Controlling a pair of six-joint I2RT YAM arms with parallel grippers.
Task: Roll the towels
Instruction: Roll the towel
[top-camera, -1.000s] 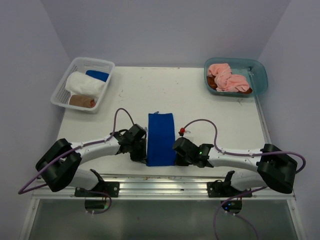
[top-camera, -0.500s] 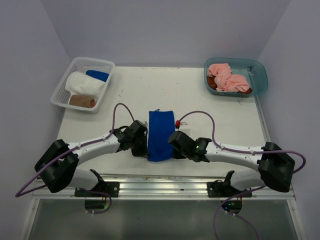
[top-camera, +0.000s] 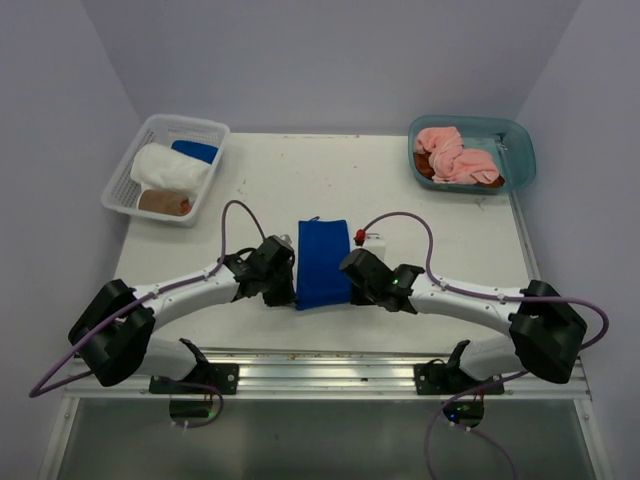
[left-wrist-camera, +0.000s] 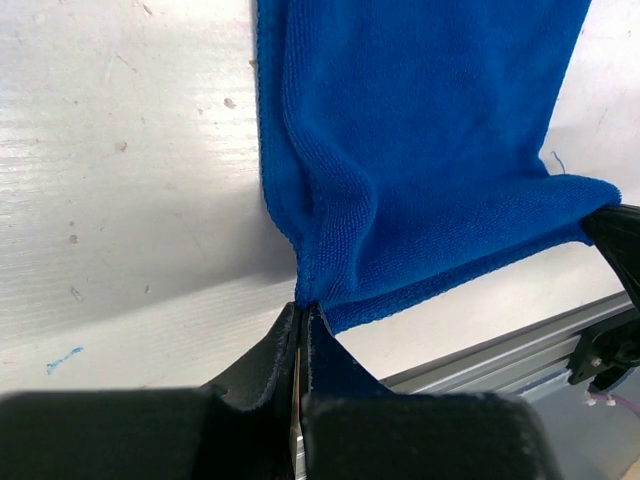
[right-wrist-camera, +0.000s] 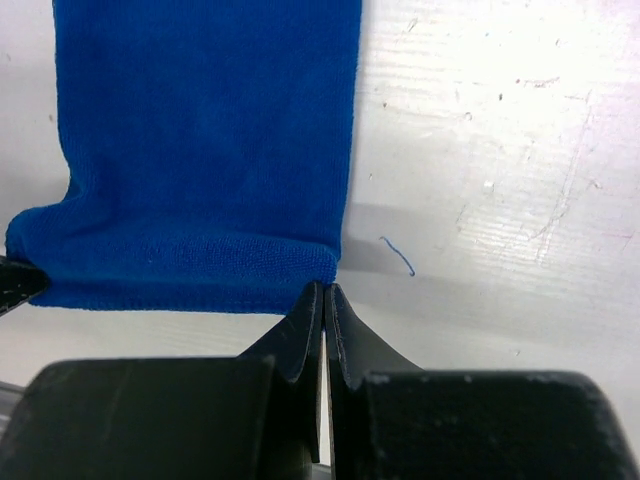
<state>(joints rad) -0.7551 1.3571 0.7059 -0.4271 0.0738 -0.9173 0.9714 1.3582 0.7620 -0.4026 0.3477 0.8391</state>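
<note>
At the near edge of the table (top-camera: 300, 180), the 2 arms reach inward toward each other. The left tool (left-wrist-camera: 303, 312) is closed tight, its fingers pinching the near left corner of the blue towel (top-camera: 322, 265). The right tool (right-wrist-camera: 323, 292) is closed the same way on the near right corner. Between the 2 grips the towel's near hem is held just off the table, with a shadow under it, and the cloth puckers at the left corner. The rest of the towel lies flat as a narrow strip running away from the arms, in the middle of the table.

At the far left, a white mesh basket (top-camera: 190, 121) holds a brown roll (top-camera: 165, 203), a white roll (top-camera: 168, 166) and a blue roll (top-camera: 196, 151). At the far right, a teal tub (top-camera: 522, 150) holds crumpled pink towels (top-camera: 455, 155) over something brown.
</note>
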